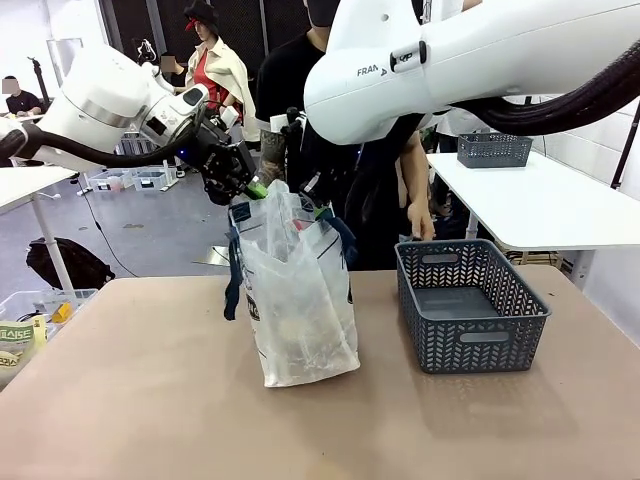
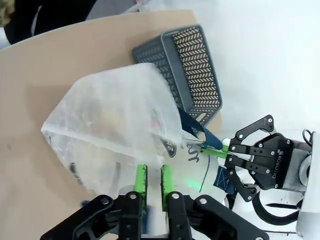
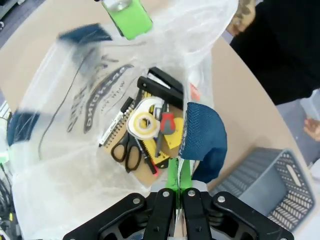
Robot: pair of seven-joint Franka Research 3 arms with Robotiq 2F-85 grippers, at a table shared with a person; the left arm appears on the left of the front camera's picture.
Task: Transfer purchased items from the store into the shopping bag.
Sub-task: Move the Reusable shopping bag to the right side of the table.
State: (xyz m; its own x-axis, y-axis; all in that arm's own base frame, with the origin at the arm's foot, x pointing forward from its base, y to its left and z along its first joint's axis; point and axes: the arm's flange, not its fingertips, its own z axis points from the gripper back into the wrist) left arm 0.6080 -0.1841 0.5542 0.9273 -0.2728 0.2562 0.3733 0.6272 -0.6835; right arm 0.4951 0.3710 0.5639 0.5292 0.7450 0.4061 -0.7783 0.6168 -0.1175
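Shopping bag point(image 1: 297, 300) upright mid-table, just left of the dark grey mesh basket point(image 1: 470, 305), mouth held open from both sides. Left gripper point(image 1: 252, 189) at the bag's left rim; fingers point(image 2: 141, 181) a narrow gap apart, bag plastic at them, whether pinched I cannot tell. Right gripper point(image 3: 178, 176) clamped on the right rim beside the navy handle point(image 3: 202, 137). Purchased items point(image 3: 142, 135) lie on the bag's bottom: scissors, tape roll, notebook, stapler. Person point(image 1: 300, 90) stands at the far side.
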